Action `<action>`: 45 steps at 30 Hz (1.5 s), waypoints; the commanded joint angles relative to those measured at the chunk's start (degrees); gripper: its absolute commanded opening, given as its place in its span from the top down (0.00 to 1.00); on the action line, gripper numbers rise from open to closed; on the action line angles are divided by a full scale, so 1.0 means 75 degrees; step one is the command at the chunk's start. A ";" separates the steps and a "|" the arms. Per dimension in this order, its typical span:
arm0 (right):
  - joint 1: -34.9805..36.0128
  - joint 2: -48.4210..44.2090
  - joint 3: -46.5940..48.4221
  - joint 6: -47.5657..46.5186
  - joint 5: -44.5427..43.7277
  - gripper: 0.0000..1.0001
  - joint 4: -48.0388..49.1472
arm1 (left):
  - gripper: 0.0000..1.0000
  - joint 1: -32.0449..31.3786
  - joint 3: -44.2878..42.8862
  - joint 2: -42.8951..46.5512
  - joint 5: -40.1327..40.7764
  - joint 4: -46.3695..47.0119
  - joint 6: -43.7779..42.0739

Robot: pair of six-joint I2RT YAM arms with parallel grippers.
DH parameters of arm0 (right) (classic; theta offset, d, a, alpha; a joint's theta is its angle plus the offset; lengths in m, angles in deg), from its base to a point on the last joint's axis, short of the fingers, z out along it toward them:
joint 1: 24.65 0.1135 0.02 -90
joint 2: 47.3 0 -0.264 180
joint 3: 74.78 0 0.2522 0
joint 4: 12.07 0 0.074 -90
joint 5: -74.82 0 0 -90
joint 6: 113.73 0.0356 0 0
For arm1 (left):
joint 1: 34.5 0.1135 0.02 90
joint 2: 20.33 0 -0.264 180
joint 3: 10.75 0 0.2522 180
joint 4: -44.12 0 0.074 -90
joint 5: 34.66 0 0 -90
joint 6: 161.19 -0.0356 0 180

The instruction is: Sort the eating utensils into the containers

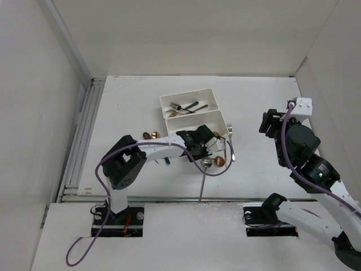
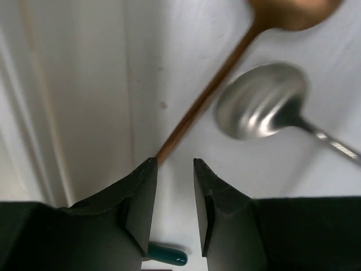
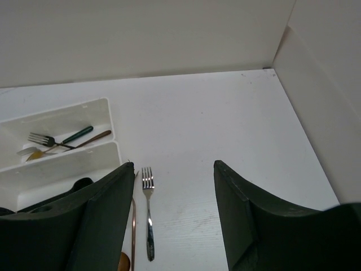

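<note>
From above: two white trays side by side at mid-table, long sides touching, the far tray holding several utensils with silver, dark and copper-coloured handles, the near tray partly hidden by the left arm. Left gripper low just off the middle of the near tray's near long side, pointing toward the near right. Just beyond its tips, on the table, a silver spoon with its handle running toward the near edge, and just right of it the bowl of a copper spoon. Right of the near tray, a silver fork flat on the table, tines far. Left of that tray, two more copper-coloured bowls beside the arm. Right gripper high at the right side, well apart from every utensil. From the left wrist: black fingers parted by a narrow gap, nothing clamped in it; copper spoon's handle end at the tip of one finger, touching or just beneath, hard to tell which; silver spoon's bowl just beside that handle; a dark green handle end below the gap. From the right wrist: dark fingers wide apart, gripping nothing, high over the table; below, the silver fork and copper spoon side by side on the bare table, close to the near tray's right end; farther left, the far tray with a fork, a green-handled piece and a copper-handled piece inside.
</note>
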 commanded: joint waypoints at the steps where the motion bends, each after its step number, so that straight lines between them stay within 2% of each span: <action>1: 0.0044 -0.0043 0.0036 -0.0180 -0.0113 0.36 0.0267 | 0.71 0.0626 0.0258 0.0375 0.0428 0.0140 -0.0230; 6: 0.0044 -0.0043 0.0036 -0.0180 -0.0113 0.36 0.0337 | 0.72 0.1507 0.0258 0.0223 0.0265 -0.0013 -0.0231; 13: 0.0044 0.0038 -0.0035 -0.0250 -0.0113 0.36 0.0408 | 0.71 0.1684 -0.0643 -0.0058 0.0264 -0.0096 -0.0301; 16: 0.0044 0.0039 -0.0035 -0.0321 -0.0113 0.36 0.0408 | 0.64 0.1568 -0.0714 -0.0059 -0.0110 -0.0470 -0.0779; 20: 0.0044 0.0039 -0.0116 -0.0321 -0.0113 0.35 0.0337 | 0.53 0.1076 0.0198 0.0561 -0.0988 -0.0541 -0.1844; 21: 0.0044 0.0039 -0.0117 -0.0321 -0.0113 0.35 0.0337 | 0.49 0.0994 0.0327 0.0632 -0.1326 -0.0541 -0.1929; 23: 0.0044 -0.0032 -0.0117 -0.0321 -0.0113 0.35 0.0337 | 0.48 0.0818 0.0236 0.0517 -0.1586 -0.0727 -0.1930; 26: 0.0044 -0.0032 -0.0117 -0.0321 -0.0043 0.35 0.0256 | 0.48 0.0817 -0.0560 0.0106 -0.2277 -0.1371 -0.1311; 30: 0.0044 -0.0032 -0.0047 -0.0321 -0.0043 0.35 0.0092 | 0.48 0.0817 -0.0808 0.0245 -0.3145 -0.1619 -0.0292; 31: 0.0044 -0.0032 -0.0046 -0.0251 -0.0043 0.35 0.0091 | 0.48 0.0817 -0.0738 0.0327 -0.3251 -0.1619 0.0094; 32: 0.0044 -0.0032 -0.0046 -0.0250 -0.0043 0.35 0.0091 | 0.48 0.0817 -0.0656 0.0409 -0.3252 -0.1410 0.1165; 35: 0.0044 -0.0032 -0.0046 -0.0076 -0.0043 0.35 -0.0072 | 0.46 0.0817 -0.0411 0.0492 -0.3532 -0.1338 0.2577; 36: 0.0044 -0.0032 -0.0046 0.0030 -0.0043 0.35 -0.0073 | 0.44 0.0736 -0.0340 0.0492 -0.3533 -0.1233 0.3417; 37: 0.0044 -0.0032 -0.0046 0.0031 -0.0043 0.35 -0.0177 | 0.36 0.0735 -0.0258 0.0492 -0.3533 -0.1163 0.3657; 45: 0.0044 0.0039 0.0023 0.0393 0.0051 0.35 -0.0904 | 0.35 -0.0015 -0.0106 0.0246 -0.2632 -0.1010 0.4725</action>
